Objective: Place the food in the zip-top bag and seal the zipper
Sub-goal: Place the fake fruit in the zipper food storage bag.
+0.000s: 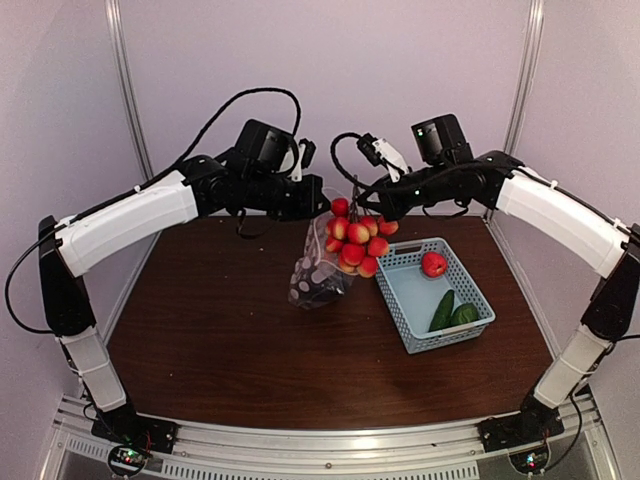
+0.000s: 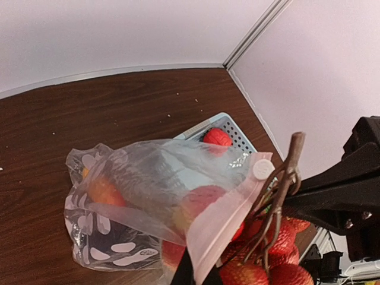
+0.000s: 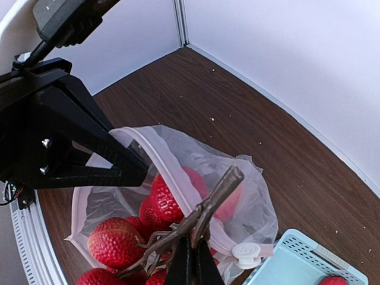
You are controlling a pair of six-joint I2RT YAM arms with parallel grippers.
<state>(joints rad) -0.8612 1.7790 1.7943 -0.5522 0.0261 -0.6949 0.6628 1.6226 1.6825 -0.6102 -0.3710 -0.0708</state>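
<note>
The clear polka-dot zip-top bag (image 1: 318,268) hangs above the table. My left gripper (image 1: 320,204) is shut on its mouth edge, pinching the pale zipper strip (image 2: 222,219) near the white slider (image 2: 263,168). My right gripper (image 1: 367,207) is shut on the brown stem (image 3: 208,199) of a bunch of red round pieces (image 1: 356,245). It holds the bunch at the bag's open mouth, some pieces inside the rim (image 3: 169,172). An orange piece (image 2: 101,190) lies in the bag's bottom.
A light-blue mesh basket (image 1: 478,290) stands on the table right of the bag. It holds one red piece (image 1: 433,264), one green cucumber and one rounder green piece (image 1: 442,312). Purple walls close in the back and both sides.
</note>
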